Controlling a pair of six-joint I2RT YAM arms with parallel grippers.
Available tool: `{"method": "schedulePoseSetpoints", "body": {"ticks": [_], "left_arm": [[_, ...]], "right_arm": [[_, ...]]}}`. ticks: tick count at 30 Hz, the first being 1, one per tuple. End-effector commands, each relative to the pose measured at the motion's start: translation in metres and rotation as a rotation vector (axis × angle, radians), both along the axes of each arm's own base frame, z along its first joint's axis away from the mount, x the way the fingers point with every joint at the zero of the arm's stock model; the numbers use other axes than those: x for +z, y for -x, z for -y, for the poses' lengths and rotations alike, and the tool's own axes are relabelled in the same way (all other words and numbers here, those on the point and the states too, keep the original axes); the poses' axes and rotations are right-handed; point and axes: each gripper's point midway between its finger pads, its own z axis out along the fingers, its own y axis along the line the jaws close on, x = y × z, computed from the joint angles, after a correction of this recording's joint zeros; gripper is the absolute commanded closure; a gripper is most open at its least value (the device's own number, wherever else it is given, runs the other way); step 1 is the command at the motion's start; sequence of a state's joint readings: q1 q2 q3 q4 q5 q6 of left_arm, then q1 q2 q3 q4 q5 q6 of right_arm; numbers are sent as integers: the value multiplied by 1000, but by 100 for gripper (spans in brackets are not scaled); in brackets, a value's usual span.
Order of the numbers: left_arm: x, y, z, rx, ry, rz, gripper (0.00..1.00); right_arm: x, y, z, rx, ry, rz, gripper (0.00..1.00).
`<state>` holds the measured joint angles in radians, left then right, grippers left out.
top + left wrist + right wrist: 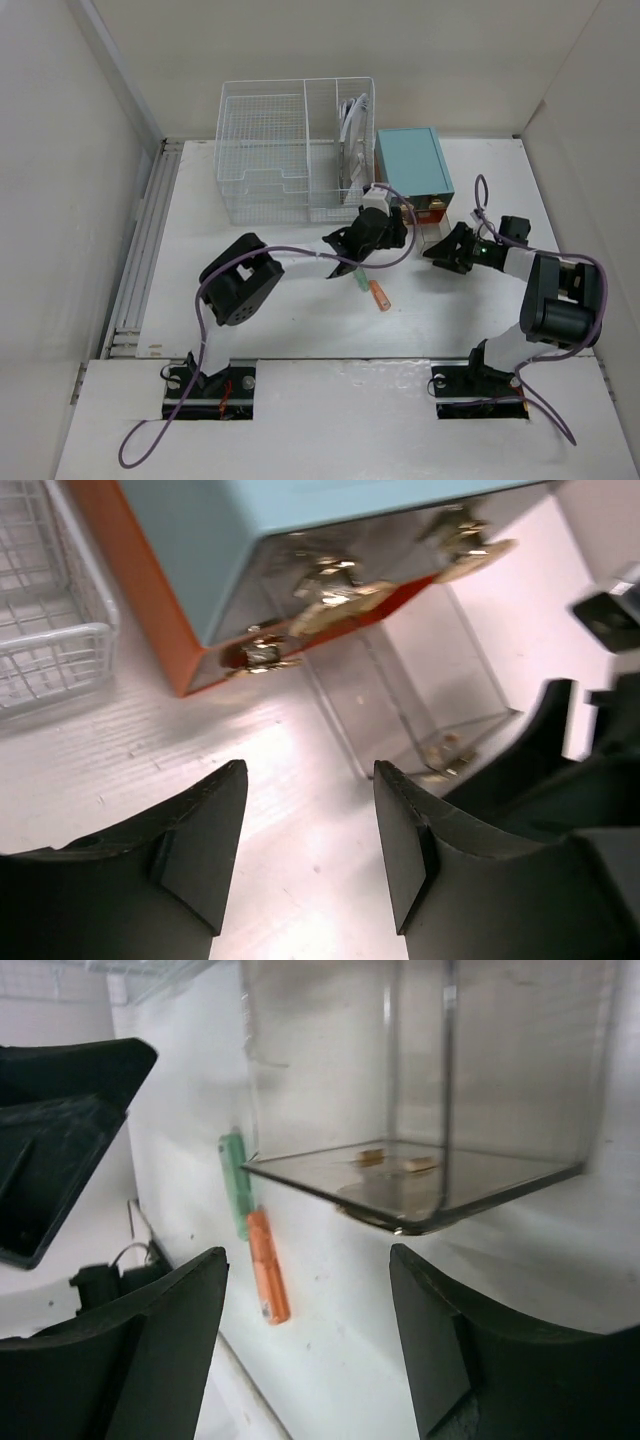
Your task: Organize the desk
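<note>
The white desk (300, 325) carries a teal drawer box (412, 160) with an orange front. A clear drawer (432, 238) stands pulled out in front of it, and it has a gold handle on its front. My left gripper (396, 232) is open just left of that drawer, with only bare tabletop between its fingers (205, 840). My right gripper (440, 250) is open at the drawer's near right side and holds nothing; the drawer's corner (420, 1222) is just ahead of its fingertips. A green marker (358, 280) and an orange marker (379, 296) lie end to end on the desk.
A white wire basket (265, 150) stands at the back beside the teal box, with white items in its right compartment. A ribbed metal rail (140, 265) runs along the left edge. White walls close in the desk. More gold handles (330, 590) show in the box's front.
</note>
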<state>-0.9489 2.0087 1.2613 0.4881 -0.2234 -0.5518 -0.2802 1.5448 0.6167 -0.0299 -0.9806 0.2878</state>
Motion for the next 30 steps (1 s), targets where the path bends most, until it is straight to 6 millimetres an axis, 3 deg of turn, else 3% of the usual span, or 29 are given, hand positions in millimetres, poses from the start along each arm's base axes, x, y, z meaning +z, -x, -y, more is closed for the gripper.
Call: {"method": "schedulePoseSetpoints", "body": {"ticks": [1, 4, 5, 7, 9, 10, 11, 12, 14, 15, 16, 17, 18, 19, 20, 21, 22, 23, 24, 25, 26, 27, 28, 29, 30], "left_arm": [[58, 13, -2, -10, 73, 90, 49], [80, 32, -1, -24, 88, 106, 49], [74, 36, -7, -25, 71, 96, 51], [83, 49, -12, -25, 62, 98, 61], [84, 57, -24, -14, 34, 100, 81], [73, 63, -33, -5, -6, 86, 100], [76, 63, -38, 12, -14, 89, 100], [65, 69, -46, 18, -50, 77, 100], [59, 76, -65, 64, -82, 57, 100], [42, 81, -79, 83, -118, 34, 100], [44, 85, -87, 108, -93, 14, 100], [36, 93, -93, 109, -103, -13, 98], [31, 95, -101, 137, -107, -28, 91], [19, 100, -110, 149, -120, -56, 69], [18, 104, -114, 167, -102, -83, 64], [17, 106, -115, 182, -102, -89, 58], [13, 108, -121, 203, -105, -99, 51], [11, 109, -122, 210, -106, -111, 48], [1, 113, -125, 228, -130, -131, 46], [0, 109, -128, 263, -137, -130, 44], [4, 106, -122, 269, -134, -137, 44], [-11, 105, -126, 290, -196, -153, 44], [-16, 102, -128, 320, -221, -155, 44], [-24, 100, -123, 338, -255, -185, 44], [-11, 93, -116, 357, -218, -169, 44]], "right_arm": [[26, 9, -9, 110, -39, 42, 29], [39, 11, -11, 157, -31, 93, 30], [42, 18, -14, 175, -62, 71, 32], [52, 18, -14, 215, -45, 119, 44], [61, 35, -28, 299, -74, 101, 68], [70, 35, -30, 353, -70, 155, 91], [74, 29, -28, 369, -45, 206, 98], [85, 37, -34, 407, -78, 216, 100], [107, 23, -33, 518, 20, 432, 100], [117, 28, -39, 558, 19, 458, 100], [122, 23, -36, 581, 54, 495, 100], [141, 8, -35, 654, 159, 667, 100], [150, 4, -33, 668, 207, 719, 100], [157, -5, -30, 692, 294, 808, 100], [168, -14, -28, 666, 359, 842, 96], [188, -7, -28, 626, 465, 940, 83], [218, -45, -17, 484, 730, 1118, 71], [237, -45, -14, 364, 828, 1196, 56], [217, -36, -12, 272, 873, 1191, 3], [245, -31, -14, 208, 880, 1271, 0], [237, -34, -12, 221, 825, 1178, 0], [228, -34, -20, 248, 735, 1094, 0], [221, -43, -29, 337, 678, 1045, 12], [202, -26, -49, 468, 573, 961, 43], [198, -26, -58, 500, 552, 933, 43]]}}
